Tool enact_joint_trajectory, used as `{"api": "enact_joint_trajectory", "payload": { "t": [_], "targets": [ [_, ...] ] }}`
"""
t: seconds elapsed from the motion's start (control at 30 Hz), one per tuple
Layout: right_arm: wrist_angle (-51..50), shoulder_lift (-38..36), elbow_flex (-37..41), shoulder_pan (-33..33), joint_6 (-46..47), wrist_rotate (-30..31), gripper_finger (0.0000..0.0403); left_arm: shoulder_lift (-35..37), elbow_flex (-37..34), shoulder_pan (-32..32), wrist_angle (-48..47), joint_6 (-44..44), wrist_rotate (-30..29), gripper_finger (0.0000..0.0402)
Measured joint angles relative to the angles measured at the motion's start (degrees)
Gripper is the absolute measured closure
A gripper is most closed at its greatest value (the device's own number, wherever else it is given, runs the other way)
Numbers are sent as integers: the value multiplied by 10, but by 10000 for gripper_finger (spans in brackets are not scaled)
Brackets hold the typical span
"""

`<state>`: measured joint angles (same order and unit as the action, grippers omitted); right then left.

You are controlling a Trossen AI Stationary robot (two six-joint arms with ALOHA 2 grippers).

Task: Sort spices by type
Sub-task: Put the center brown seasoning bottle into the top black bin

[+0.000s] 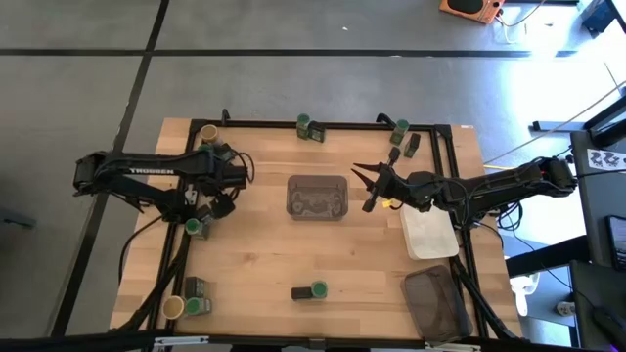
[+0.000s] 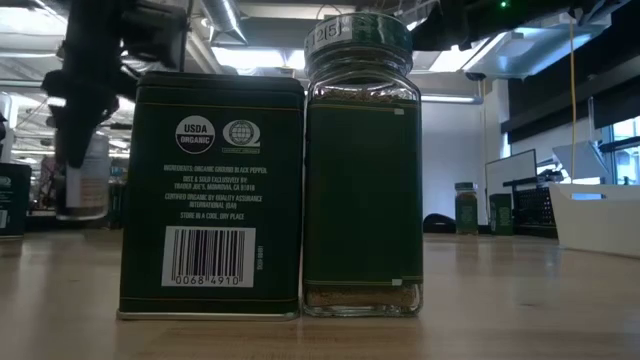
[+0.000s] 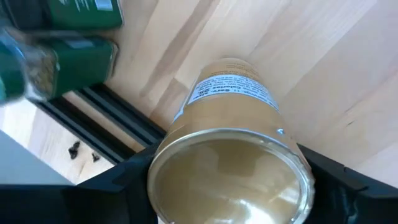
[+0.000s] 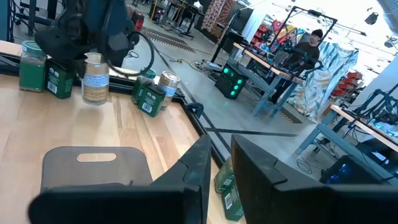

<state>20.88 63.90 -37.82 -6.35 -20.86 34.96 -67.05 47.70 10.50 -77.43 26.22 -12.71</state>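
Observation:
My left gripper (image 1: 217,202) is near the table's left edge, shut on a tan-lidded spice jar (image 3: 231,99). The right wrist view shows that jar (image 4: 94,79) upright under the gripper. A green-lidded jar (image 1: 194,227) stands just near of it. Pairs of a green-lidded jar and a dark tin stand at the far edge (image 1: 307,126), the far right (image 1: 403,135) and the near middle (image 1: 310,291). More containers stand at the near left corner (image 1: 188,301), and a tan-lidded jar (image 1: 208,133) at the far left. My right gripper (image 1: 362,188) is open, right of the grey tray (image 1: 317,197), touching nothing. My left gripper pinches the tan-lidded jar at its upper end, by the lid (image 3: 186,155), with one finger (image 3: 118,183) on each side. The fingers come from above, pointing down. The jar hangs upright below them, and in the low view its bottom (image 2: 82,212) is clear of the table.
A white tray (image 1: 428,233) and a dark tray (image 1: 436,301) lie along the right edge. A black frame rail (image 1: 176,254) runs along the table's left side. Close to the low camera stand a tin (image 2: 210,195) and a green-lidded jar (image 2: 360,170). A person (image 4: 311,43) sits in the room beyond.

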Motion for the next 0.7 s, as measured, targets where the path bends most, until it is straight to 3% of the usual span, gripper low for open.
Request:
{"api": "enact_joint_trajectory", "payload": {
  "t": [0.33, 0.7],
  "targets": [
    [0, 0, 0, 0, 0, 0, 338, -14, 81, -4, 0, -13, 0, 123],
    [0, 0, 0, 0, 0, 0, 338, -148, 226, -63, 1, -52, -21, 123]
  ]
}}
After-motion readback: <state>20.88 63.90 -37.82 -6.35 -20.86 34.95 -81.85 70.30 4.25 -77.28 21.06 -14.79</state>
